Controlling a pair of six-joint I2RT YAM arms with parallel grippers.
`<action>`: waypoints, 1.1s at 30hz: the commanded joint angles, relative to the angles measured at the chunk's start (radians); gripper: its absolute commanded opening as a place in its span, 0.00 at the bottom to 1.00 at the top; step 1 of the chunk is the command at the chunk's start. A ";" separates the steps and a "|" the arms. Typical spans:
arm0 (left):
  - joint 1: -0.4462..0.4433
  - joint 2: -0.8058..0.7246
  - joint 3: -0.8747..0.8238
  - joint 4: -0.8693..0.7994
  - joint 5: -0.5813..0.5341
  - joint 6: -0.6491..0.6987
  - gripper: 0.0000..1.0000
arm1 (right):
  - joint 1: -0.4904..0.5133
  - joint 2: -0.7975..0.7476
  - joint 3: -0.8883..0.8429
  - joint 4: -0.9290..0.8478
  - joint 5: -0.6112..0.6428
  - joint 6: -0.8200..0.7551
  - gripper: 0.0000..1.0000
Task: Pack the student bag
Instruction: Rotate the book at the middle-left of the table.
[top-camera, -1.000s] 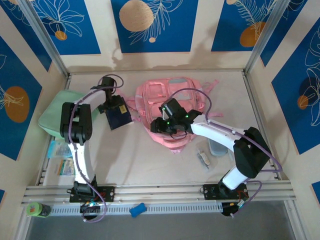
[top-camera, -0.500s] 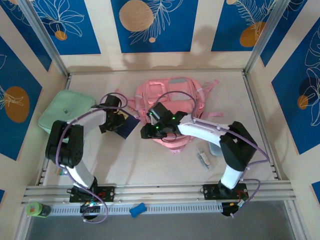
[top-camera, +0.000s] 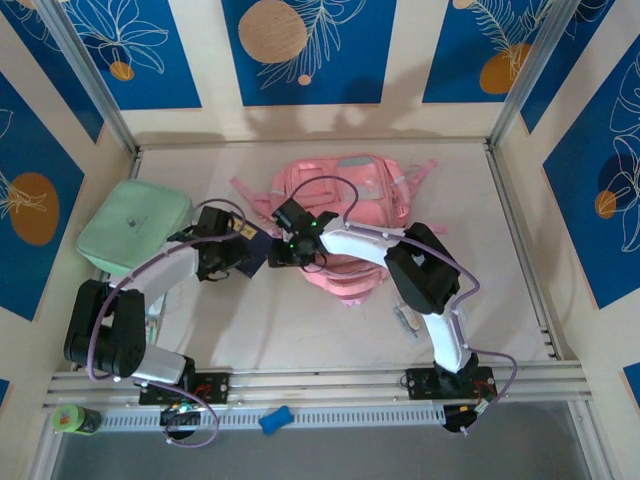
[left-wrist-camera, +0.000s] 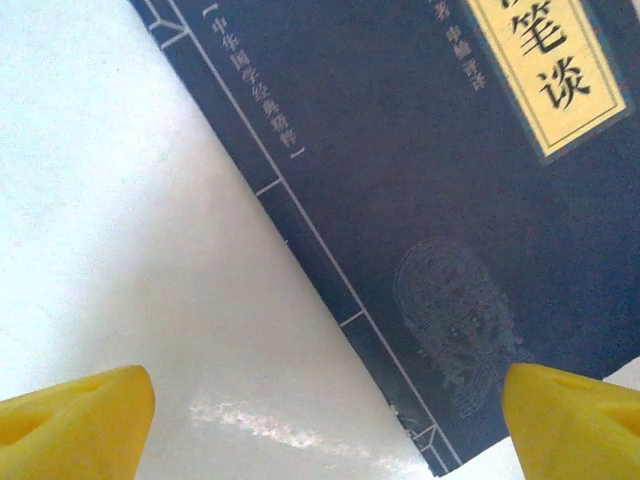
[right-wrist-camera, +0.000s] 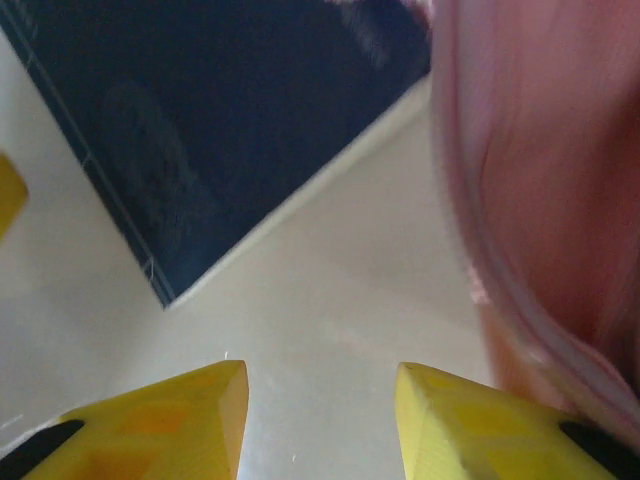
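Note:
The student bag (top-camera: 345, 200), a large pink backpack, lies flat at the back middle of the table. A dark blue book (top-camera: 254, 250) with a yellow title label lies on the table just left of the bag. My left gripper (top-camera: 228, 262) hovers low over the book (left-wrist-camera: 430, 180), fingers wide open, with the book's near corner between the tips. My right gripper (top-camera: 280, 252) reaches in from the bag's left edge, open and holding nothing (right-wrist-camera: 320, 420). In the right wrist view the book (right-wrist-camera: 200, 120) is ahead on the left and the bag (right-wrist-camera: 540, 180) on the right.
A mint green soft case (top-camera: 135, 225) sits at the left. A small grey item (top-camera: 406, 318) lies near the right arm. A blue object (top-camera: 275, 419) and a green bottle (top-camera: 70, 418) rest on the front rail. Metal posts frame the table.
The left arm rose a little and moved towards the front, leaving the book on the table beside the bag. The right gripper slid left off the bag towards the book.

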 joint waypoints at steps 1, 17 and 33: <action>-0.008 -0.045 -0.048 0.046 0.027 -0.028 0.89 | -0.048 0.068 0.101 -0.077 0.077 -0.038 0.44; 0.013 -0.123 -0.100 0.065 0.028 -0.036 0.88 | -0.036 0.299 0.431 -0.187 0.096 -0.157 0.51; 0.151 -0.261 -0.170 0.034 0.032 -0.029 0.86 | 0.113 0.239 0.459 -0.266 0.057 -0.126 0.53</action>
